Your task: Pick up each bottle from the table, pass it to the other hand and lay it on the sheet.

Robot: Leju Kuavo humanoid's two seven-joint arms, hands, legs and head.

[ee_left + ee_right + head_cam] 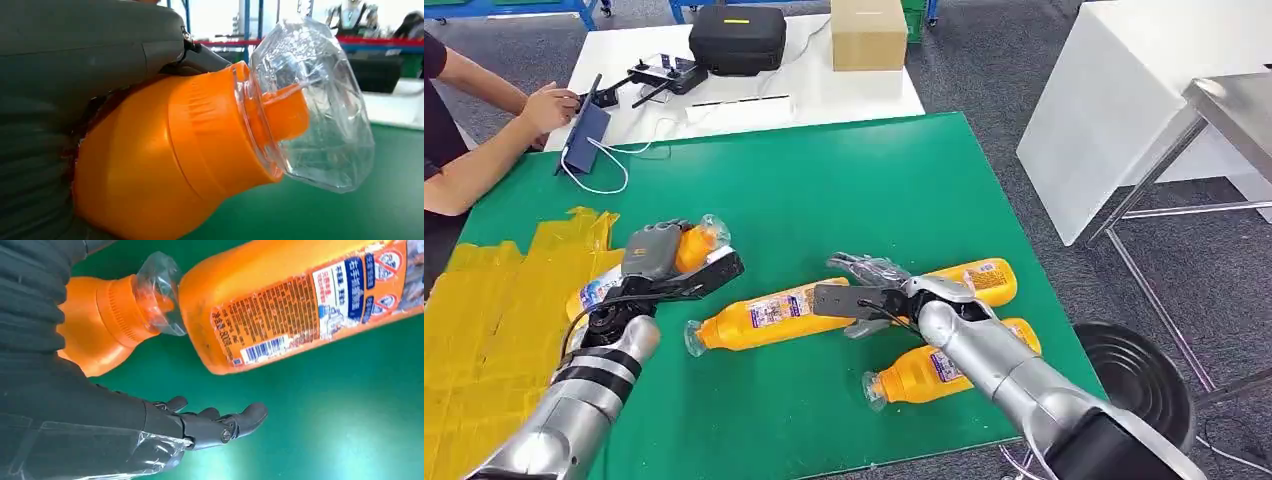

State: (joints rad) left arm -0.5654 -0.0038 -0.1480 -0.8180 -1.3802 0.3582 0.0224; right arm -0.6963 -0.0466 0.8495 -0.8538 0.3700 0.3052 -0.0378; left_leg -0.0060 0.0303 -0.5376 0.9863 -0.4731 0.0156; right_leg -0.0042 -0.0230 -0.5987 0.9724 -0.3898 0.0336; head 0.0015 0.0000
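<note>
The robot stands at a green table mat [824, 190] with 4 orange plastic bottles on or over it, each with a printed label and a clear domed cap. Its left hand [656, 255] grasps 1 of them, the held orange bottle [686, 250], around the body just below the neck; this bottle sits at the mat's left side, right beside the crumpled yellow plastic sheet [494, 310], its clear cap [320, 100] pointing away from the robot. From the left wrist camera the grey thumb lies across the orange shoulder of the bottle.

The right hand [869, 295] is released, fingers [220, 422] spread and holding nothing, low over the mat. It hovers near the base end of the middle lying bottle [764, 318], which rests on its side with its cap toward the left arm. Behind the right hand a second lying bottle [979, 275] sits further back, and a third lying bottle [914, 375] lies nearest the robot beneath the right forearm, cap pointing left.

Beyond the mat, a white table [754, 85] carries a black case [737, 38], a cardboard box [868, 32] and a remote controller [659, 75]. A seated person's hand [549, 105] rests by a tablet [584, 135] at its edge.
</note>
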